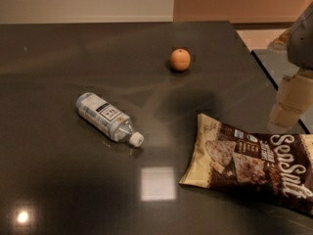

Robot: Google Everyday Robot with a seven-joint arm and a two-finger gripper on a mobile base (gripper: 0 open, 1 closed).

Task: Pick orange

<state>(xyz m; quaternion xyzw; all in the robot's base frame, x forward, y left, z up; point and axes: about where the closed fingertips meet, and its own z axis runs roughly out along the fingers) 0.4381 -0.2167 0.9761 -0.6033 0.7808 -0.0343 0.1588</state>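
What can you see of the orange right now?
The orange is small and round, with matte orange skin and a tiny dark stem dimple on top. It sits on the dark glossy table toward the far side, touching nothing else. The bottle and the chip bag lie nearer the camera. The gripper hangs at the view's right edge, well clear of it.

An indoor snack place, like a kitchen or break room, is shown by a dark shiny table [58,180] where a bottle [108,117], a chip bag [249,163] and an orange [180,59] are laid, with the gripper [287,109] seen at its right edge.
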